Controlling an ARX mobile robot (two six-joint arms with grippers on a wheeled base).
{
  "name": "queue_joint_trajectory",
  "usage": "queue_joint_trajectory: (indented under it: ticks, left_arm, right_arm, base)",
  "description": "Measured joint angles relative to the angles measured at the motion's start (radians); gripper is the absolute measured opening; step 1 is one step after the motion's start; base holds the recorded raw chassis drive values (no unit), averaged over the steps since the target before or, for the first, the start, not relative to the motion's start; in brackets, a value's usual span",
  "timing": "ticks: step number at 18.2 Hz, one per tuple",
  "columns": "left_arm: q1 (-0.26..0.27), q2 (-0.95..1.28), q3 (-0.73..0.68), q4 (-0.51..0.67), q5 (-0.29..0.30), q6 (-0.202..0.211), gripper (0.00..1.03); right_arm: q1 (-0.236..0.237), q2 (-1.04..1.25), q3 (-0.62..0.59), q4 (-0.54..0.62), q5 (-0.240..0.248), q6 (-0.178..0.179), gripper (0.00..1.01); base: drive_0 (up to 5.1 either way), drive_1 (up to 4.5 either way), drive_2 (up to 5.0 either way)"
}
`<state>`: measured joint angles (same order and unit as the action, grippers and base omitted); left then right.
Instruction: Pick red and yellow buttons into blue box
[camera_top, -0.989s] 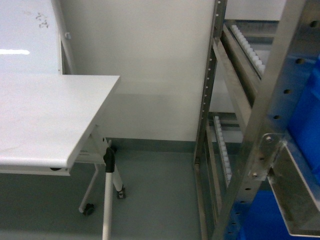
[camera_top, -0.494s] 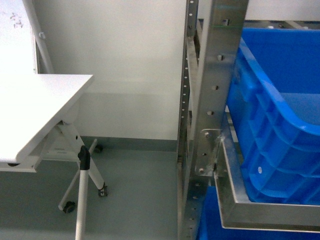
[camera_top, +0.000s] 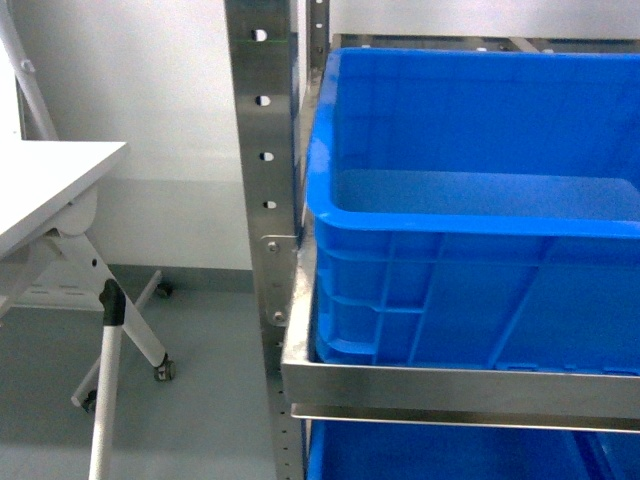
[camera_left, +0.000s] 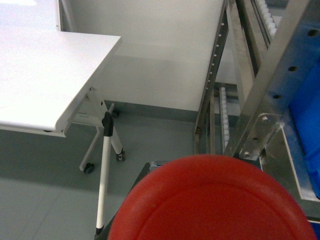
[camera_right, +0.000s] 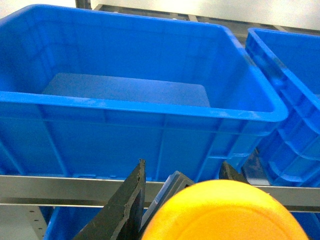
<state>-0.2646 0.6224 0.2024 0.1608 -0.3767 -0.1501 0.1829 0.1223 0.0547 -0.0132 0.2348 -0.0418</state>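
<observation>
R gripper (camera_right: 181, 186) fingers clamped on yellow button (camera_right: 225, 212), cap nearest wrist cam, short of blue box (camera_right: 135, 80) near rim. L gripper: red button (camera_left: 207, 200) filled lower L wrist view, evidently held; fingers closed on it. Since 1 s ago, head view swung off white table (camera_top: 50, 185) onto rack (camera_top: 265, 190); box now at left end of its shelf, floor bare. Judgement: base still aligning, drop-off next.

The box (camera_top: 470, 250) sits on a rack shelf (camera_top: 450, 385), right of the rack post (camera_top: 262, 200). A table (camera_top: 45, 195) stands left of the rack. Another box (camera_right: 295, 100) sits just right of the first.
</observation>
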Motion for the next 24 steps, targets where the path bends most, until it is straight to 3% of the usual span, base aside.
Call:
queue_joint_trajectory:
  ticks: [24]
  left_arm:
    - [0.000, 0.001, 0.000, 0.005, 0.000, 0.000, 0.25]
  right_arm:
    - [0.000, 0.000, 0.000, 0.006, 0.000, 0.000, 0.39]
  base:
    - [4.9, -3.43, -1.3]
